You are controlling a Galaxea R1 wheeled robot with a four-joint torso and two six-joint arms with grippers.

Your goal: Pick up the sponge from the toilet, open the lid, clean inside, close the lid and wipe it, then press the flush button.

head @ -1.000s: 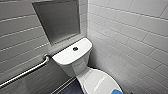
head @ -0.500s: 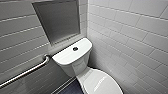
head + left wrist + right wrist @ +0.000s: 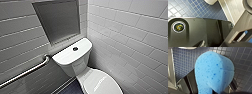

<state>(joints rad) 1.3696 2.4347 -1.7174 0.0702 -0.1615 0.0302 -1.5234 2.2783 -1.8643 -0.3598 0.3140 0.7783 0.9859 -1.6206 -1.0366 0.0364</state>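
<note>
One sponge (image 3: 214, 72) in right jaws

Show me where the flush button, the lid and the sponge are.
flush button (image 3: 75, 48): head view, centre of the dark disc.
lid (image 3: 100, 83): head view, its closed top.
sponge (image 3: 214, 72): right wrist view, middle of its blue face.

Right hand (image 3: 211, 85) clamped on sponge (image 3: 214, 70); dark fingers (image 3: 188, 83) press in from both sides; sponge squeezed narrow between them; left arm's wrist plate (image 3: 205, 32) and jointed bar (image 3: 243, 25) pointed downward.
</note>
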